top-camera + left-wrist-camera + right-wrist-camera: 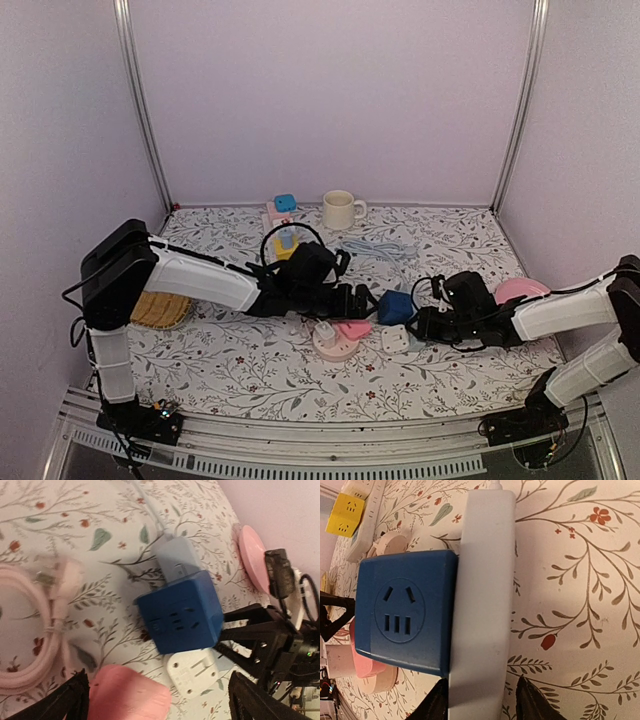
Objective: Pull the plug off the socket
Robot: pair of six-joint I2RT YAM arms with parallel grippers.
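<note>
Partly, blue plug (405, 612) hides white socket (482, 605); right pincer (481, 702) tips cropped.

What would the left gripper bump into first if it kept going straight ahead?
Most likely the blue socket cube, which sits straight ahead between the open left gripper's fingers. A pink piece and a white plug lie nearer, but they look lower; depth is hard to judge.

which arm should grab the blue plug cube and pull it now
Left, probably. The left gripper is open and faces the blue plug cube, while the right gripper straddles the white power strip, suited to bracing it.
</note>
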